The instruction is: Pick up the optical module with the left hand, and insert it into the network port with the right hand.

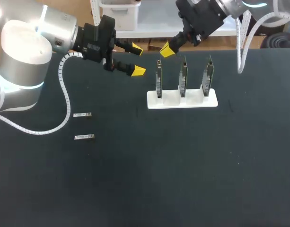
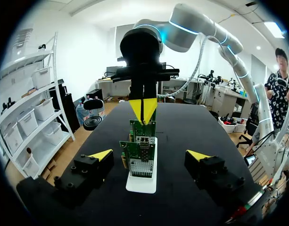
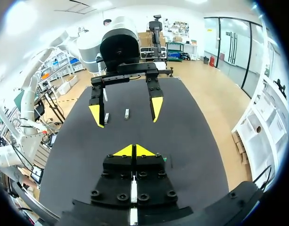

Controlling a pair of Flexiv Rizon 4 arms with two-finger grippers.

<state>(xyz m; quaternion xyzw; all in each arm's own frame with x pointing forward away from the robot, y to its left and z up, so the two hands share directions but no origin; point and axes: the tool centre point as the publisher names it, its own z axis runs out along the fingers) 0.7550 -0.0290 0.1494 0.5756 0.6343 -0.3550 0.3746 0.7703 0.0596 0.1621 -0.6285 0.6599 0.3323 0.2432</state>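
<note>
Left arm [image 1: 26, 47] and right arm [image 1: 232, 5]: silver-white, cyan glowing rings, white spiral cable wraps [image 1: 64, 101], black screw-studded jaws, yellow tips [image 1: 137, 71].

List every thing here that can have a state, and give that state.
Left pincer: open, empty.
Right pincer: shut, empty.
Far module: lying flat, not held.
Near module: lying flat, not held.
Cards: three, upright in the stand.
</note>
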